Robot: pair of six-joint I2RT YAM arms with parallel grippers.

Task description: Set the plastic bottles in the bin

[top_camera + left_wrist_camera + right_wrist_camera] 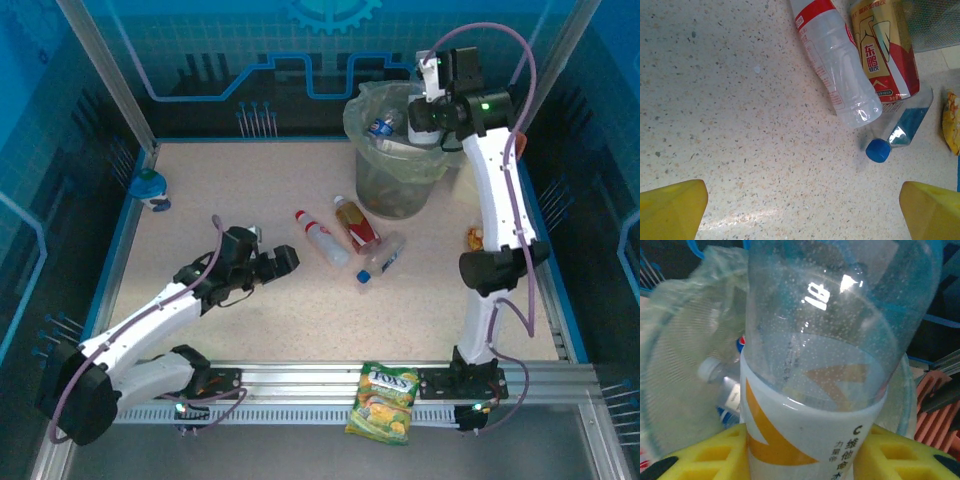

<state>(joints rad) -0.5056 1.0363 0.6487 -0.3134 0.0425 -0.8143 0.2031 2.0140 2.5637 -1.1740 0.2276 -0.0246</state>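
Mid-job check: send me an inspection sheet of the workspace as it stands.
Surface: speckled beige table, no spills seen.
Job's things: bin has bottles inside; red-capped bottle, gold-labelled bottle and blue-capped bottle lie together on the table; teal-topped bottle at the far left edge.
Clutter: candy bag on the near rail; orange wrapper beside the right arm.
Grippers: left gripper open over bare table; right gripper shut on orange-labelled bottle above the bin.
Cables: purple cables loop along both arms, clear of the bottles.
Surroundings: blue panelled walls, aluminium frame.
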